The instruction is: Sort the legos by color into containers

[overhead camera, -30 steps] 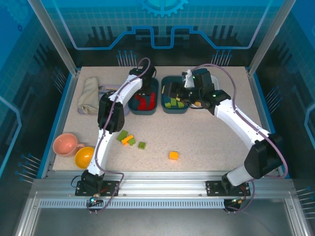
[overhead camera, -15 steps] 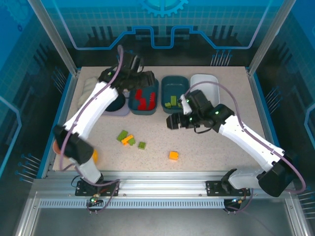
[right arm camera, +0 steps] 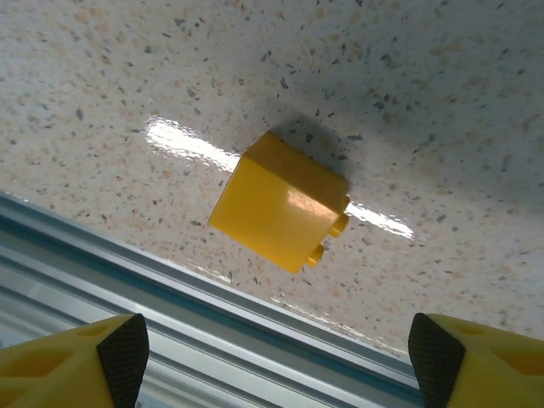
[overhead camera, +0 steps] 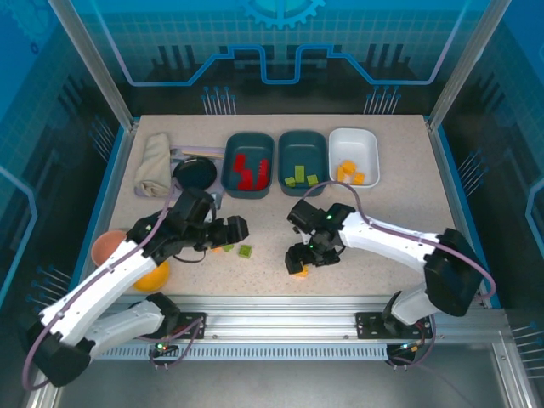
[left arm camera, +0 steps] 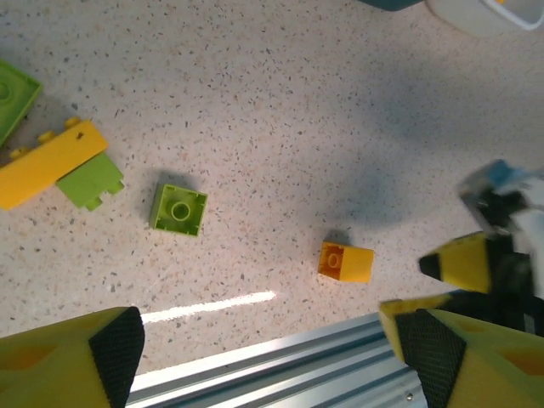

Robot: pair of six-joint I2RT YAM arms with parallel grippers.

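Your right gripper [right arm camera: 272,340] hangs low at the near edge of the table [overhead camera: 408,204] with its fingers spread wide. The yellow brick [right arm camera: 280,212] lies on the surface ahead of the gap, and neither finger touches it. It sits just beside the metal rail [right arm camera: 170,323] along the table's front. That leaves you little room on the near side and bare surface on the far side.

Your left gripper [overhead camera: 234,229] is also spread apart, with nothing between its fingers. It hovers left of centre, near a small green brick [left arm camera: 178,209] that stands alone with clear table all round it. To that brick's left, a long yellow brick [left arm camera: 51,161] touches a flat green piece [left arm camera: 91,180]. A further green brick [left arm camera: 13,93] is cut off by the picture's edge. The two grippers are near each other, with only a short strip of bare table between them.

Three trays line the far side, just beside one another:
- The left teal tray [overhead camera: 246,142] holds red bricks [overhead camera: 249,170].
- The middle teal tray [overhead camera: 302,149] holds green bricks [overhead camera: 299,179].
- The white tray [overhead camera: 353,143] holds orange bricks [overhead camera: 350,172].

The table between the trays and the grippers is open. The left edge is crowded: a cloth [overhead camera: 154,164] and a black dish [overhead camera: 195,174] lie at the far left. A pink cup [overhead camera: 109,246] and a yellow bowl [overhead camera: 155,276] sit under your left arm.
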